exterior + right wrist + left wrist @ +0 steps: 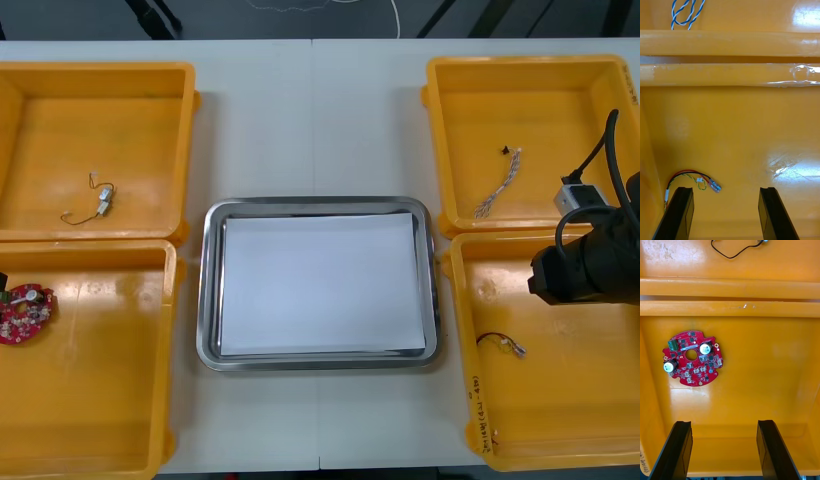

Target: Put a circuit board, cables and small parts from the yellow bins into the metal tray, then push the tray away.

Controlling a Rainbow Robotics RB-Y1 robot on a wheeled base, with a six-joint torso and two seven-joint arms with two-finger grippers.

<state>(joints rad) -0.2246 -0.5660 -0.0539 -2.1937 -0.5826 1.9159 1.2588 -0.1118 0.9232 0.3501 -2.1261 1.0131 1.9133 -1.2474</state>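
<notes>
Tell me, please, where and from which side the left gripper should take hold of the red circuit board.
From straight above, by its rim, I would say. The red circuit board lies flat in the near left yellow bin, parts standing up from its face, so the open left gripper should probably close on one edge of it.

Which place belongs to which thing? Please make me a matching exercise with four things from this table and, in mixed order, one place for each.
Things
1. round red circuit board
2. twisted blue and white cable
3. red and yellow cable
4. metal tray

Places
A. in the far right yellow bin
B. in the middle, between the bins
C. in the near left yellow bin
D. in the near right yellow bin

Pairs: 1-C, 2-A, 3-D, 4-B
</notes>
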